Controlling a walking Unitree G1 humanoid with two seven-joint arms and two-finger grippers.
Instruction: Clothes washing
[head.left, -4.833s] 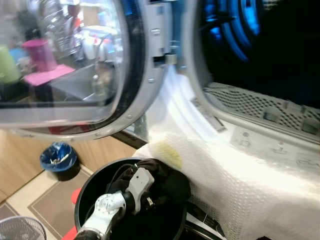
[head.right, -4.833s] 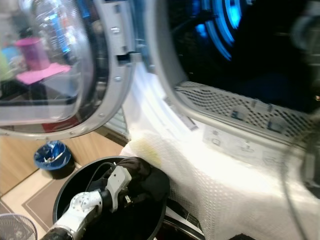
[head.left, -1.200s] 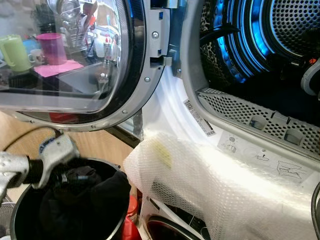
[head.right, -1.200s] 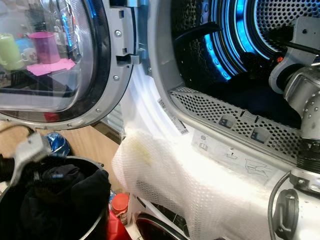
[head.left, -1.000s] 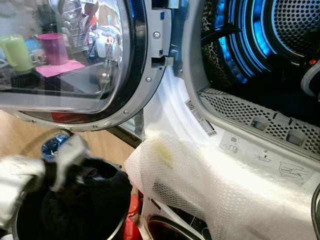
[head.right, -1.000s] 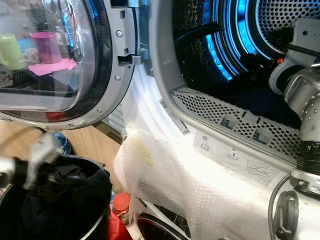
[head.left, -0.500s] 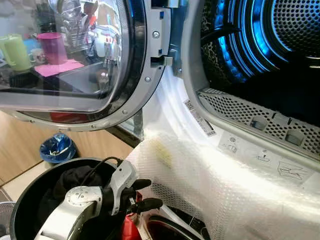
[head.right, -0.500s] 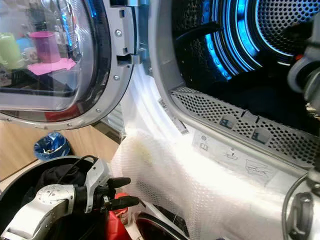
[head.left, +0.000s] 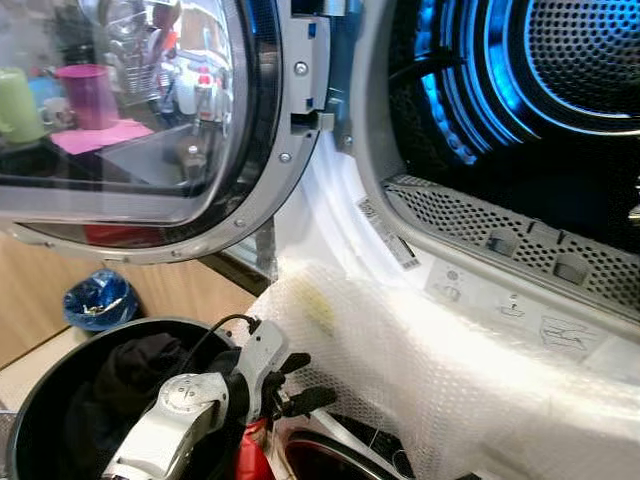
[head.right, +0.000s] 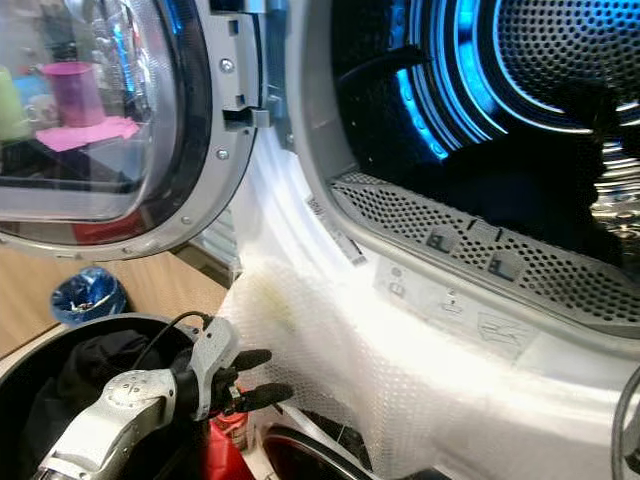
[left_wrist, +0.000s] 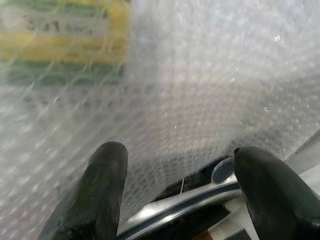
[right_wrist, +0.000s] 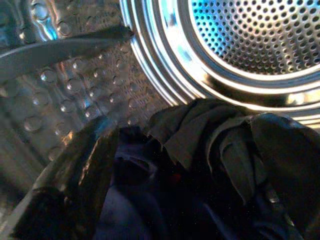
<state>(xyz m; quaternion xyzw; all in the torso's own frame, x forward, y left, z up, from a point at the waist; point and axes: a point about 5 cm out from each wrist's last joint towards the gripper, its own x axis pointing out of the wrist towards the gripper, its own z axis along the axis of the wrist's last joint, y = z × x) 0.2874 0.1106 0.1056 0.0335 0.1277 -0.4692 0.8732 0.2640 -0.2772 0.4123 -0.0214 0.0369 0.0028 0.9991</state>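
At the lower left of the frame, the left gripper (head.left: 300, 383) hovers over the rim of a black basket (head.left: 30, 425) with its fingers spread and empty, pointing at the bubble wrap (head.left: 470, 390) draped over the washer's front. Dark clothes (head.left: 120, 375) lie in the basket. Inside the blue-lit drum (head.right: 520, 70), the right gripper (right_wrist: 185, 165) is spread open over dark clothing (right_wrist: 200, 135), seemingly released.
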